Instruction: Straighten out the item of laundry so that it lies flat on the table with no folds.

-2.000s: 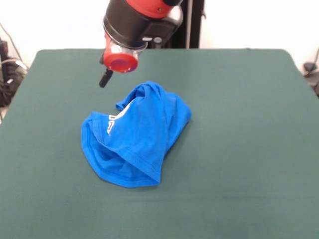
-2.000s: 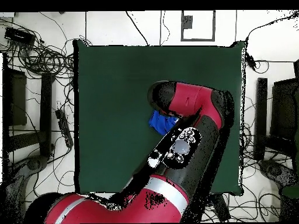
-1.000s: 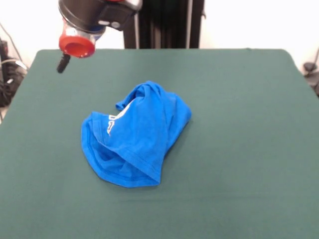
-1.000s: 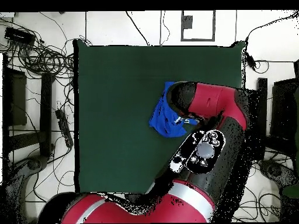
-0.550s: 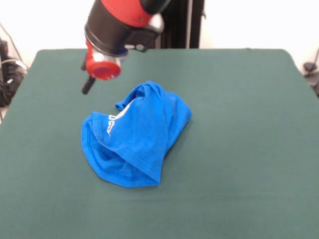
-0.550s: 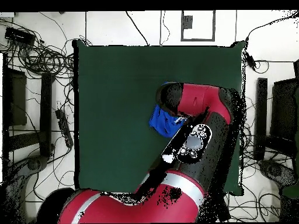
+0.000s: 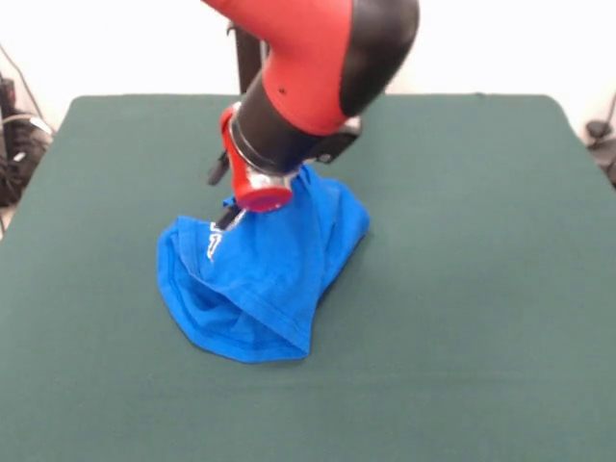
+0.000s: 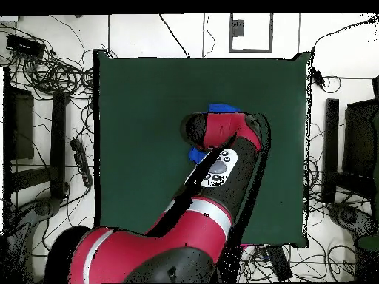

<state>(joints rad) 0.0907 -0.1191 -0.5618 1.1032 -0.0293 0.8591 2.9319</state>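
Blue crumpled item of laundry (image 7: 260,279) lies under the jaws (image 7: 229,218), whose grip cannot be told.

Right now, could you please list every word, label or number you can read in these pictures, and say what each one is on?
None can be read.
Crumpled bright blue T-shirt: a scrap of white print shows in a fold near the gripper, too little to read.
Red and black arm: small marks on its black panel, too blurred to read.

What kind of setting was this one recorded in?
Probably a robotics lab: a green table with only a crumpled shirt on it, tangled cables on the floor around it, and dark equipment racks alongside.
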